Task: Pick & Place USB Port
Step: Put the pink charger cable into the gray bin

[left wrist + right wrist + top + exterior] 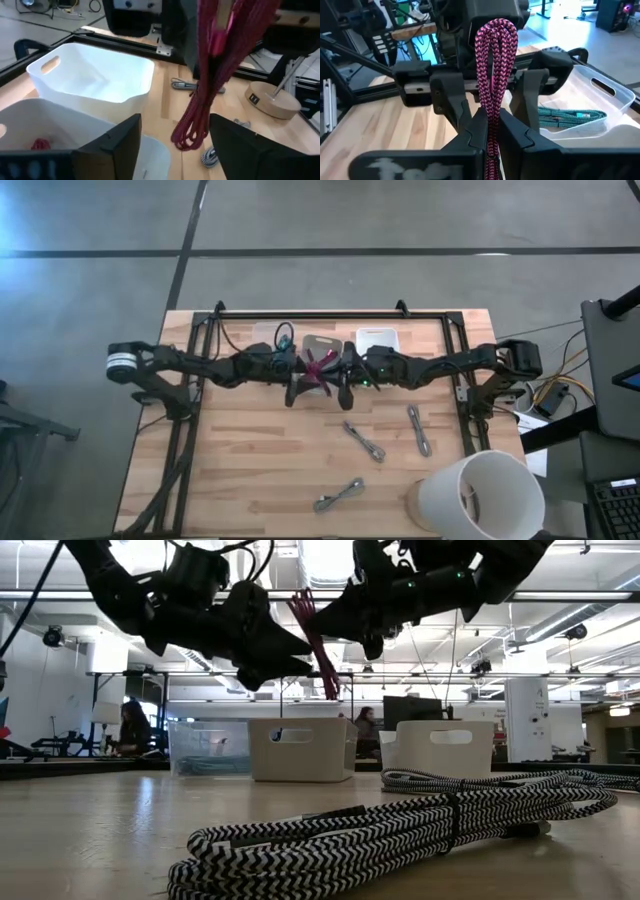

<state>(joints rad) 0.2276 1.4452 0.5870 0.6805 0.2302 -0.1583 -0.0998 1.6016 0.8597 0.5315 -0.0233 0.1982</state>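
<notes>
The pink braided USB cable bundle [320, 366] hangs in the air over the table's middle, in front of the bins. My right gripper [492, 117] is shut on it. In the low view, the bundle [322, 650] slants downward below the right gripper [352, 620]. My left gripper [175, 145] is open and faces the right gripper from the table's left. Its two fingers stand on either side of the bundle's hanging end [192, 125] without touching it. In the high view the left gripper [298, 385] sits just left of the cable. My right gripper pinches the bundle's several strands between its two fingers, just below the looped end [495, 35] that sticks out past them. The fingers come in level from the table's right. The bundle is lifted clear, and its longer part [328, 680] hangs below the fingers.
Three bins stand along the far edge: a clear one [590, 107] holding a teal cable, a middle bin [322, 342] and a white one [378, 338]. Black-and-white braided cables [365, 442] [418, 430] [340, 495] lie on the near half. A white shade on a wooden base [480, 492] stands near right.
</notes>
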